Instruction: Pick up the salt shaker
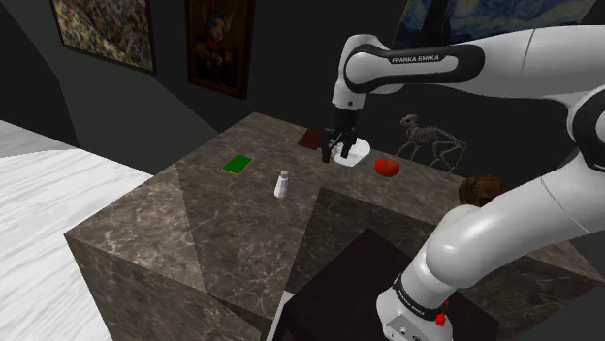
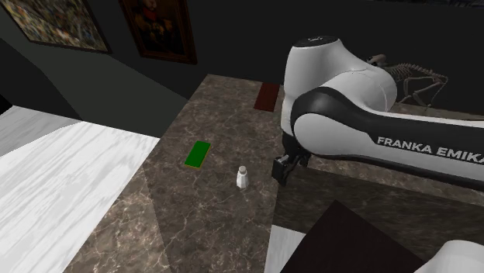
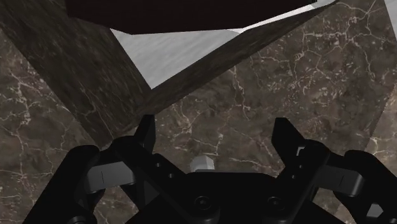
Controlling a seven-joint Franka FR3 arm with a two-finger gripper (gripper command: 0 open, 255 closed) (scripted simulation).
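The salt shaker [image 1: 281, 184] is small and white with a grey cap. It stands upright on the dark marble table [image 1: 194, 223], near the middle. In the second exterior view the shaker [image 2: 243, 177] is just left of my black gripper [image 2: 281, 169]. In the shoulder view my gripper [image 1: 338, 151] hangs above the table, up and to the right of the shaker and apart from it. In the wrist view the gripper [image 3: 215, 127] is open with nothing between its fingers, and a small pale cap [image 3: 202, 163] peeks out close to the hand, between them.
A flat green object [image 1: 237, 165] lies left of the shaker. A white dish [image 1: 354, 152], a red tomato [image 1: 387, 167], a dark red mat [image 2: 267, 96], a skeleton figurine [image 1: 431, 140] and a brown round thing [image 1: 480, 189] sit toward the far and right edges. Pale floor [image 2: 62, 178] lies beyond the left edge.
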